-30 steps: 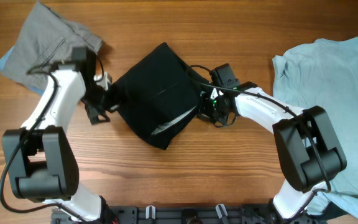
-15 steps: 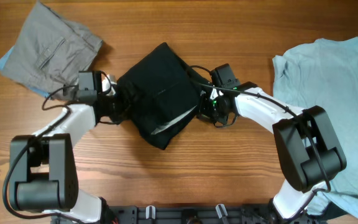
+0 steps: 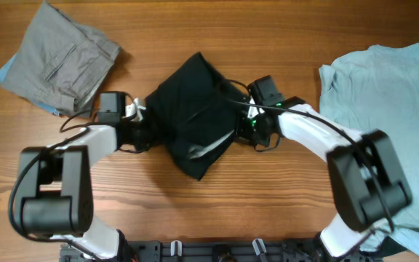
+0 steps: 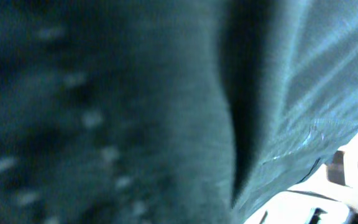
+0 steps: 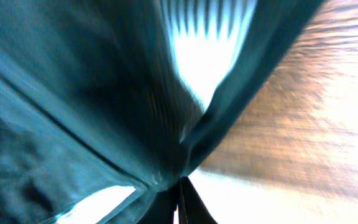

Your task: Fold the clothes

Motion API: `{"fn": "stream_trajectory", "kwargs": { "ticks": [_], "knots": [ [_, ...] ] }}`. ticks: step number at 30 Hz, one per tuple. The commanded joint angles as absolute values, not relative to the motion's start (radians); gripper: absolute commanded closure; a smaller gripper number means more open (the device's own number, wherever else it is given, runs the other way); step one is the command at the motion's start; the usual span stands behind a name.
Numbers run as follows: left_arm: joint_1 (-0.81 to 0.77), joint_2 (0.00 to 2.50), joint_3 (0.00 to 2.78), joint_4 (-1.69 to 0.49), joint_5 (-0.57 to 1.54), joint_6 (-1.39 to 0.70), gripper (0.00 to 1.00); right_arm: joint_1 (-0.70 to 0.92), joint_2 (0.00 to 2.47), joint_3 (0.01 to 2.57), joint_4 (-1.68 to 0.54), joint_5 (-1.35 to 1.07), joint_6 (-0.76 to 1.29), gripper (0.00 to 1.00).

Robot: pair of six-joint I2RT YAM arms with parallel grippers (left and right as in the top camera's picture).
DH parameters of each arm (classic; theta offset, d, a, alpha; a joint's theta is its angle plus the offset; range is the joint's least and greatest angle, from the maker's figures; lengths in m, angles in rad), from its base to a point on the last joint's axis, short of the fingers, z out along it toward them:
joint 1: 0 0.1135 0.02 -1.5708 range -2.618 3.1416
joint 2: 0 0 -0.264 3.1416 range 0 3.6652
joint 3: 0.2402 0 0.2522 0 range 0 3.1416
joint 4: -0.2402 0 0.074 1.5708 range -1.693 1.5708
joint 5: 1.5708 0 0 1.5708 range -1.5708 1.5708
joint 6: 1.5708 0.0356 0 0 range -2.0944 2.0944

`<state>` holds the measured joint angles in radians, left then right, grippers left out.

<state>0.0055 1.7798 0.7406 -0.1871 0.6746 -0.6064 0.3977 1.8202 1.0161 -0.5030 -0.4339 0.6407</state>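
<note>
A black garment [image 3: 193, 115] lies bunched in the middle of the wooden table, stretched between both arms. My left gripper [image 3: 150, 122] is pressed into its left edge and shut on the cloth. The left wrist view shows mostly dark fabric [image 4: 135, 112] close up, with the fingers hidden. My right gripper [image 3: 240, 125] is at the garment's right edge. In the right wrist view its fingertips [image 5: 180, 198] are pinched together, with the dark cloth [image 5: 104, 93] gathered at the tips and raised off the wood.
Folded grey shorts [image 3: 60, 52] lie at the back left over a bit of light blue cloth [image 3: 6, 73]. A light blue T-shirt [image 3: 391, 109] is spread out on the right side. Bare wood [image 3: 195, 211] runs along the front.
My left arm has swung in from the left to the black garment's left edge, and its gripper has shut there. The garment is now drawn narrower. The right gripper has barely moved.
</note>
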Motion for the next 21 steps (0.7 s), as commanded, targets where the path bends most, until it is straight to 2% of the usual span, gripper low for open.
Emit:
{"fn": "stream_trajectory", "kwargs": {
  "ticks": [1, 6, 7, 8, 10, 12, 13, 14, 17, 21],
  "knots": [
    [0.152, 1.791, 0.668, -0.33, 0.535, -0.496, 0.96, 0.378, 1.645, 1.017, -0.492, -0.432, 0.636, 0.96],
    [0.286, 1.701, 0.668, -0.348, 0.627, -0.422, 0.96, 0.382, 1.602, 1.017, -0.445, -0.414, 0.731, 0.96],
    [0.296, 1.683, 0.668, -0.343, 0.641, -0.422, 0.95, 0.385, 1.615, 1.017, -0.429, -0.417, 0.735, 0.96],
    [0.297, 1.671, 0.668, -0.337, 0.647, -0.422, 0.88, 0.389, 1.628, 1.017, -0.416, -0.421, 0.736, 0.96],
    [0.292, 1.657, 0.668, -0.334, 0.647, -0.422, 0.68, 0.406, 1.66, 1.017, -0.377, -0.442, 0.728, 0.96],
    [0.281, 1.655, 0.668, -0.339, 0.647, -0.422, 0.34, 0.434, 1.708, 1.017, -0.294, -0.496, 0.662, 0.96],
    [0.276, 1.655, 0.668, -0.347, 0.647, -0.422, 0.14, 0.447, 1.733, 1.017, -0.251, -0.518, 0.627, 0.96],
    [0.271, 1.655, 0.668, -0.356, 0.647, -0.422, 0.02, 0.461, 1.757, 1.017, -0.208, -0.53, 0.603, 0.96],
    [0.259, 1.655, 0.668, -0.393, 0.647, -0.422, 0.0, 0.487, 1.834, 1.017, -0.112, -0.535, 0.587, 0.96],
    [0.244, 1.655, 0.667, -0.462, 0.647, -0.422, 0.0, 0.491, 1.945, 1.017, -0.055, -0.539, 0.672, 0.96]
  ]
}}
